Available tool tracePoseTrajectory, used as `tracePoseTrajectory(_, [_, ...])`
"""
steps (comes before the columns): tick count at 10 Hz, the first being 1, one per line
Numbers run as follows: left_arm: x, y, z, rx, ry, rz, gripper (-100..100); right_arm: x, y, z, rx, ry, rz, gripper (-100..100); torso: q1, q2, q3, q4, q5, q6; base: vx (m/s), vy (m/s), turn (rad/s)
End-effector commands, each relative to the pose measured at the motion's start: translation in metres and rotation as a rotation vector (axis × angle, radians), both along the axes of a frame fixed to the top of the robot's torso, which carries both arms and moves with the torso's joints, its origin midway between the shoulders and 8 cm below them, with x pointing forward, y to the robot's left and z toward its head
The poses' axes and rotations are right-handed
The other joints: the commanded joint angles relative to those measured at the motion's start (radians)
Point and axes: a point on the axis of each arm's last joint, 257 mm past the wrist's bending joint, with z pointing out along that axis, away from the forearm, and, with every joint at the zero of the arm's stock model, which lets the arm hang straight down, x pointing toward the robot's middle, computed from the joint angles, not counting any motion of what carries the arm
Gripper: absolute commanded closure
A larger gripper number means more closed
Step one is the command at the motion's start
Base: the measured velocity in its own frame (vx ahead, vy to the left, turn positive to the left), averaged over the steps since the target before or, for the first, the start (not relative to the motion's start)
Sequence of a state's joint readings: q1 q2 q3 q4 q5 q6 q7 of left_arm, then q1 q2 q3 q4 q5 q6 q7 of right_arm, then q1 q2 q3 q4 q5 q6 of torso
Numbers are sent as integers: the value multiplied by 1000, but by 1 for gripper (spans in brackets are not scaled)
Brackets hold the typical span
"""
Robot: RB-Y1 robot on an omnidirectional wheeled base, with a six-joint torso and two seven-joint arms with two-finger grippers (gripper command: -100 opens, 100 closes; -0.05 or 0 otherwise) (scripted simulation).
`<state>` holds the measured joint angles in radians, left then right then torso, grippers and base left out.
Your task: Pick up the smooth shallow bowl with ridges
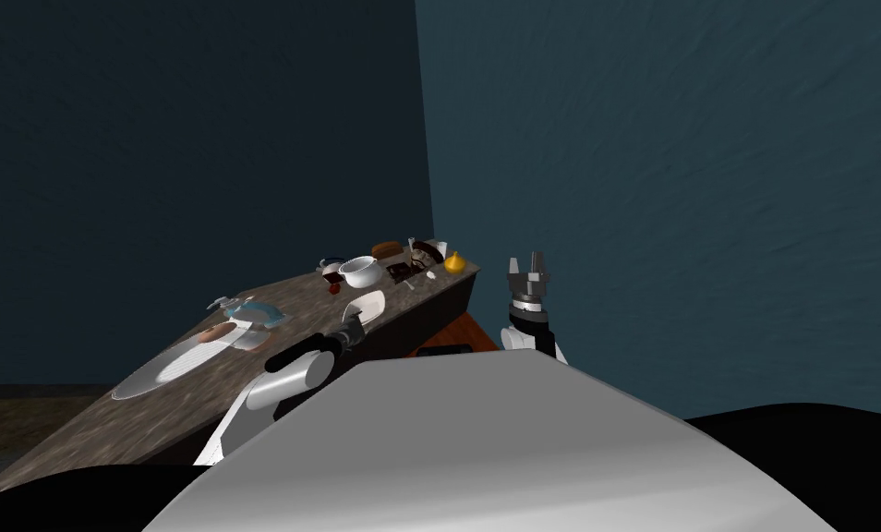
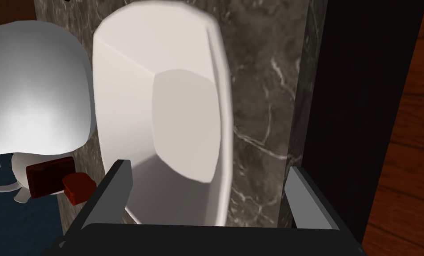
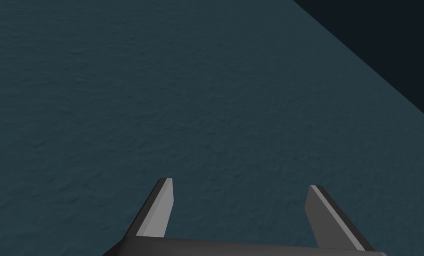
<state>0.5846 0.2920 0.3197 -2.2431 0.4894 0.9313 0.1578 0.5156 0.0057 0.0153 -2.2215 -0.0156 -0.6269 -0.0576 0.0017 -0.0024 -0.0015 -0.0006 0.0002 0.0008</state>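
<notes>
The shallow white bowl (image 1: 367,305) with faceted sides rests on the dark marbled counter (image 1: 106,425), close to its front edge. In the left wrist view the bowl (image 2: 171,111) lies just ahead of my left gripper (image 2: 206,195), which is open. One finger (image 2: 113,191) overlaps the bowl's near rim, and the other finger (image 2: 304,200) hangs past the counter's edge (image 2: 295,111). Neither finger presses the bowl. In the head view the left gripper (image 1: 351,323) sits at the bowl's near end. My right gripper (image 1: 526,268) is raised beside the counter's end, open (image 3: 238,209) and holding nothing.
A white rounded pot (image 1: 360,271) stands just beyond the bowl, and shows large (image 2: 33,89) beside it, with dark red items (image 2: 60,180) nearby. A yellow object (image 1: 455,262), a brown loaf (image 1: 386,248), a large plate (image 1: 175,365) and a blue-white item (image 1: 259,312) share the counter. Wooden floor (image 2: 406,133) lies below.
</notes>
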Motion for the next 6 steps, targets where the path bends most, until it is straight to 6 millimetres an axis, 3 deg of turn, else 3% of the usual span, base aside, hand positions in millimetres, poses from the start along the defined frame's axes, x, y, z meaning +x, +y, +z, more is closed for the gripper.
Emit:
tracePoseTrajectory(1, [4, 2, -6, 2, -4, 4, -100, 0, 0, 0, 0, 0, 0, 0, 0, 0, 0, 0, 0, 0, 25, 10, -20])
tracePoseTrajectory(2, [2, 1, -3, 1, -2, 2, -100, 0, 0, 0, 0, 0, 0, 0, 0, 0, 0, 0, 0, 0, 11, 5, -5])
tracePoseTrajectory(3, [2, 1, -3, 1, -3, 2, 100, 0, 0, 0, 0, 0, 0, 0, 0, 1, 0, 0, 0, 0, 0, 0, 0])
tracePoseTrajectory(6, [2, 1, -4, 1, -3, 3, 100, 0, 0, 0, 0, 0, 0, 0, -1, 2, 1, 0, 0, 0, 0, 0, 0])
